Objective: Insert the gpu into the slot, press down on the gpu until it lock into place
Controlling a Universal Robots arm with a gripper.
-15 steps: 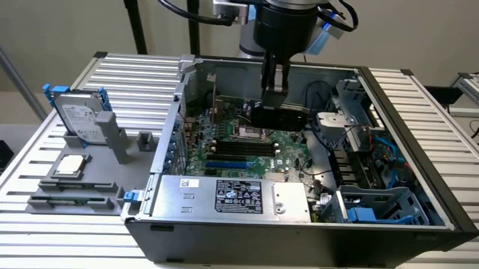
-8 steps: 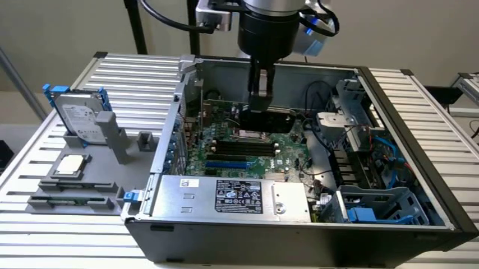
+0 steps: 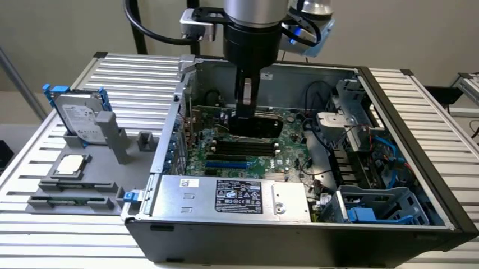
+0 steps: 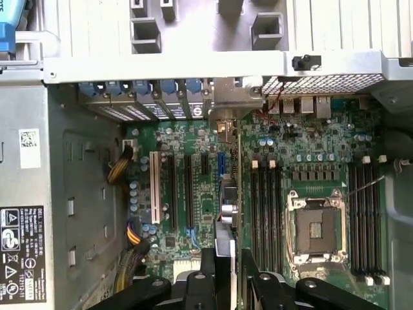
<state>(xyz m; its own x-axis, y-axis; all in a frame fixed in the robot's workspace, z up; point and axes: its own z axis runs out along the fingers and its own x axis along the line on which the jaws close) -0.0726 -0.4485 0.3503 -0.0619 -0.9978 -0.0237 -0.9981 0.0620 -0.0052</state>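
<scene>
One open computer case point(image 3: 299, 246) lies on the slatted metal desk point(image 3: 430, 112), its inside facing up.

Silver labelled power box point(image 3: 232, 196) sits along the near wall. Green motherboard point(image 3: 196, 158) lies on the case floor behind it.

gpu point(image 3: 259, 126) point(image 4: 227, 210): flat card, black cover showing in the exterior view. In the wrist view it is seen edge-on as a thin grey line, with a silver bracket at one end.
- Orientation: stands on its long edge, faces vertical.
- Long axis: runs across the exterior view, parallel to the black memory strips and to the slot point(image 3: 226, 165) point(image 4: 221, 165).
- Bracket end: points toward the exterior view's left, at the case wall with the blue-tabbed card openings.

Position: card hangs over the motherboard. In the wrist view it lines up along the bright-blue slot, and a short stretch of blue shows beside it. Cannot tell whether its lower edge touches the slot.

Gripper point(image 3: 247, 115) point(image 4: 226, 274) reaches straight down into the case. Both black fingers point(image 4: 208, 268) pinch the card's upper edge, one on each face.
</scene>
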